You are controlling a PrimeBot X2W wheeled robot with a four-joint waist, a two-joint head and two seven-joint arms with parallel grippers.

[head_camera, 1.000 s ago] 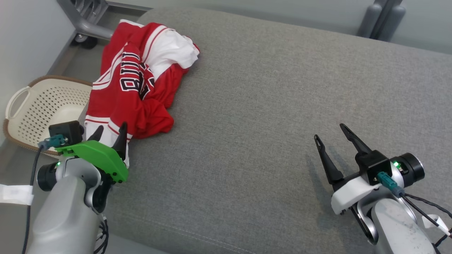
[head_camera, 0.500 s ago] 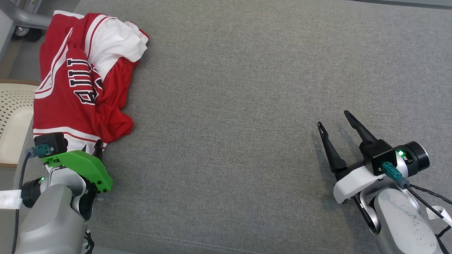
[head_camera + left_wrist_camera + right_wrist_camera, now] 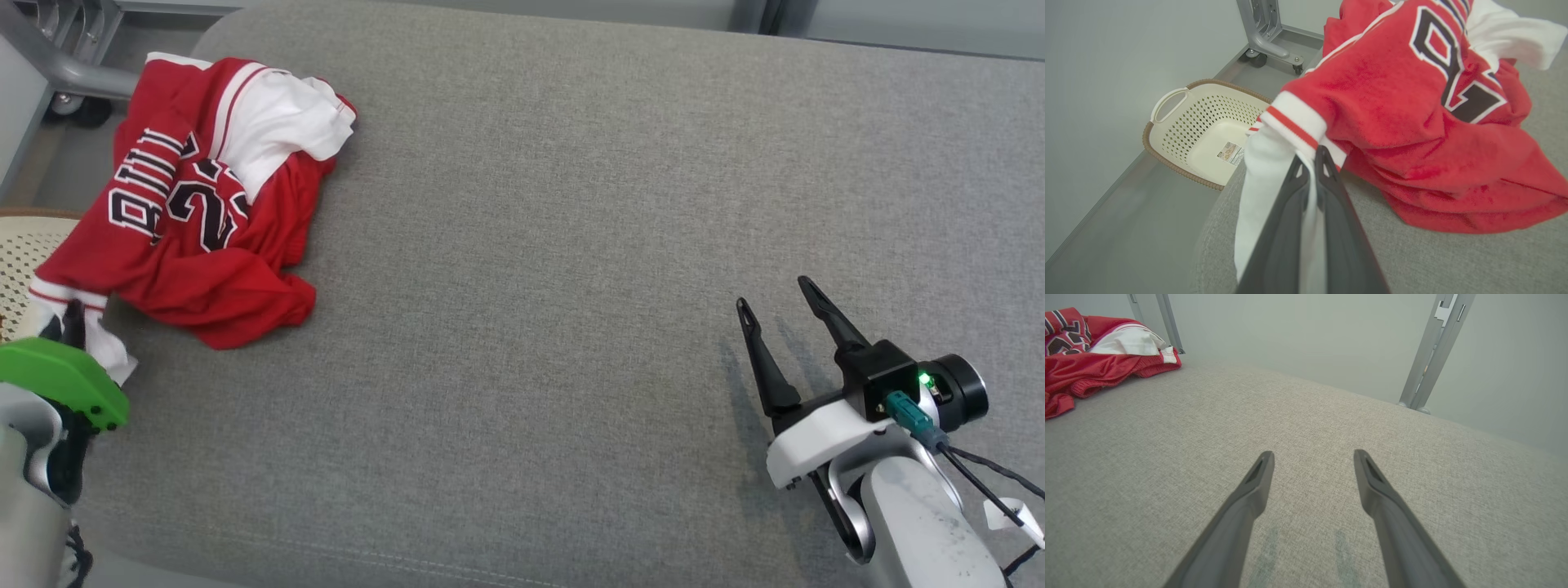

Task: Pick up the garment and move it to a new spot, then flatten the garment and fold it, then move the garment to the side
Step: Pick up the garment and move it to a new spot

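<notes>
Your left gripper (image 3: 69, 320) (image 3: 1312, 157) sits at the near left edge of the cushion (image 3: 571, 245). Its fingers (image 3: 1286, 228) are pressed nearly together, pinching the white, red-striped hem of the garment (image 3: 196, 245) (image 3: 1412, 114) between them. A flap of white fabric hangs down over the fingers in the left wrist view.

The garment is a red and white jersey with black lettering. It lies crumpled in a heap on the far left part of the cushion, with the pinched hem drawn out toward you and to the left. You can see a white panel bunched at its far end. In the right wrist view the garment (image 3: 1094, 367) shows at the upper left, well apart from that arm.

Your right gripper (image 3: 773, 294) (image 3: 1313, 454) hovers over bare cushion at the near right. Its fingers (image 3: 1237, 522) are spread wide and hold nothing.

On the floor left of the cushion stands a cream basket (image 3: 24, 253) (image 3: 1180, 126) with a brown rim. Beyond it is a grey metal frame (image 3: 65, 69) (image 3: 1261, 36) on a castor.
</notes>
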